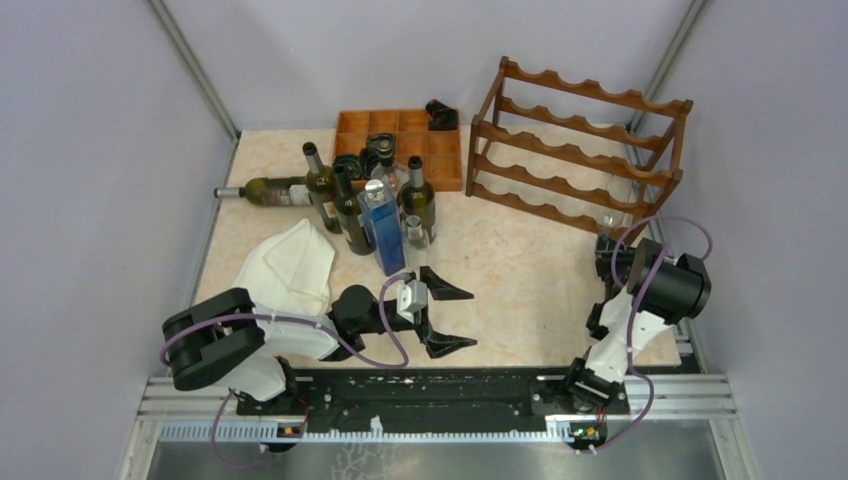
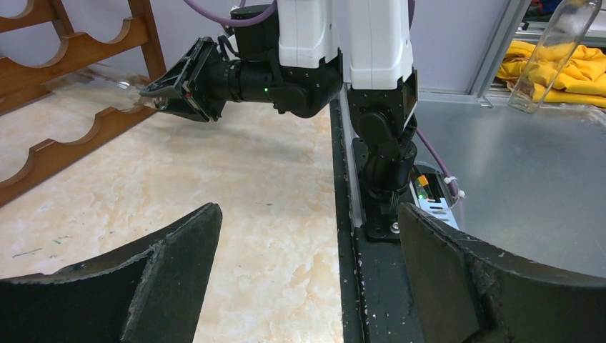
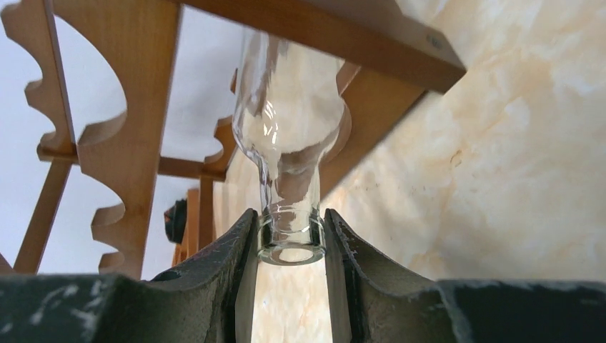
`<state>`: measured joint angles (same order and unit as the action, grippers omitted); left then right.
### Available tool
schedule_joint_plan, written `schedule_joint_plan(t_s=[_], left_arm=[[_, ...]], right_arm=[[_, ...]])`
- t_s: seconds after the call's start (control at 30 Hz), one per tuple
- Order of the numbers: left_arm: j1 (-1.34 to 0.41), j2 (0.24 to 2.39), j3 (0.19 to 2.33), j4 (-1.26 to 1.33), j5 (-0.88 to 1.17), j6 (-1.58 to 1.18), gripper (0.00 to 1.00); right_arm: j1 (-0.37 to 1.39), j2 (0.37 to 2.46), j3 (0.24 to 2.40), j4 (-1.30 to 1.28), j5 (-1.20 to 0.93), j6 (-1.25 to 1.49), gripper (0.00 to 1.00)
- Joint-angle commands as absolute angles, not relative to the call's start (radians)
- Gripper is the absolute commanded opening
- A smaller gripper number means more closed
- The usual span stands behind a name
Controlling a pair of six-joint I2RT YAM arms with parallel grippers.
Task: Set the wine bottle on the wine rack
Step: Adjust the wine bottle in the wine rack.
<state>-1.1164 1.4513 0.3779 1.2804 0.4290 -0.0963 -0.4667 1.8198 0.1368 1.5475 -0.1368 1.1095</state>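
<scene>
The wine bottle point(image 3: 286, 121) is clear glass, and my right gripper point(image 3: 289, 221) is shut on the lip of its neck. The body reaches in between the scalloped rails of the reddish-brown wine rack point(image 3: 128, 143). From above, the bottle point(image 1: 608, 218) lies at the lower right end of the wine rack point(image 1: 580, 150), with the right gripper point(image 1: 612, 255) just in front of it. The left wrist view shows the right gripper point(image 2: 161, 91) beside the rack point(image 2: 71, 50). My left gripper point(image 1: 447, 315) hangs open and empty over the table's front middle, its jaws point(image 2: 309, 214) wide apart.
Several dark green bottles point(image 1: 340, 200) and a blue square bottle point(image 1: 383, 225) stand at the back left, and one bottle point(image 1: 275, 190) lies flat. A white cloth point(image 1: 290, 265) lies at the left. An orange-brown compartment tray point(image 1: 400, 135) sits at the back. Another clear bottle point(image 2: 554, 53) stands off the table.
</scene>
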Motion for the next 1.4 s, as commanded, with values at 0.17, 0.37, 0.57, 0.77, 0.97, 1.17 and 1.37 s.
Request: schedule_joint_plan(t_s=[0.17,0.37,0.57,0.77,0.97,1.17,1.37], left_arm=[[-1.113,1.457,0.400,1.321,0.446,-0.090,0.99],[-1.112,1.462,0.402,1.321,0.443,-0.087,0.99],[-1.113,1.470,0.406,1.317,0.444,-0.086,0.99],[-1.112,1.479,0.413,1.315,0.448,-0.088,0.99],[-1.112,1.483,0.415,1.312,0.450,-0.086,0.99],[-1.112,1.486,0.417,1.312,0.450,-0.087,0.99],[-1.113,1.488,0.419,1.315,0.454,-0.089,0.99]], right_arm=[[-0.455,1.880,0.128,1.717,-0.222,1.089,0.29],[-0.454,1.875,0.175,1.662,-0.234,1.081,0.34],[-0.456,1.867,0.206,1.625,-0.228,1.068,0.32],[-0.458,1.873,0.224,1.628,-0.230,1.054,0.08],[-0.458,1.919,0.219,1.719,-0.226,1.078,0.00],[-0.459,1.874,0.213,1.719,-0.244,1.030,0.00],[-0.459,1.809,0.205,1.700,-0.243,0.972,0.00]])
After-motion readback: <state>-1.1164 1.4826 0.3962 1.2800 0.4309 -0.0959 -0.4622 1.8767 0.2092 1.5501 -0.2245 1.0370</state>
